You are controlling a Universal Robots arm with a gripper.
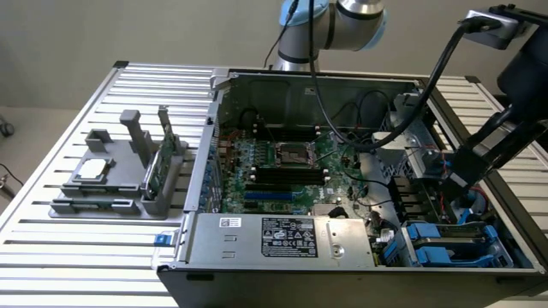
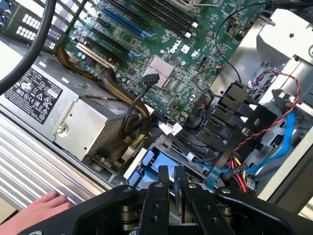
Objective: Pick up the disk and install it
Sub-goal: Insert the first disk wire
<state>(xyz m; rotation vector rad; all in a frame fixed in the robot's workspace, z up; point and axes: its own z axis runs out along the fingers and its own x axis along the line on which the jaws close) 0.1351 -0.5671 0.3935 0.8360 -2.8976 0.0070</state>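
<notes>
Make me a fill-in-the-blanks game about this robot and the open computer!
The end effector is closest to the disk, whose plastic carrier is ___.
The motherboard inside the computer case is ___.
The grey holder with the circuit card sits on the exterior view's ___ side.
Missing words: blue, green, left.

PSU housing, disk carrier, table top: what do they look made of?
PSU housing: bare sheet metal, dull silver, with a perforated side; probably steel.
Disk: its carrier rails look like moulded plastic, solid blue with a slight sheen.
Table top: matte silver ribbed slats, likely extruded aluminium.
</notes>
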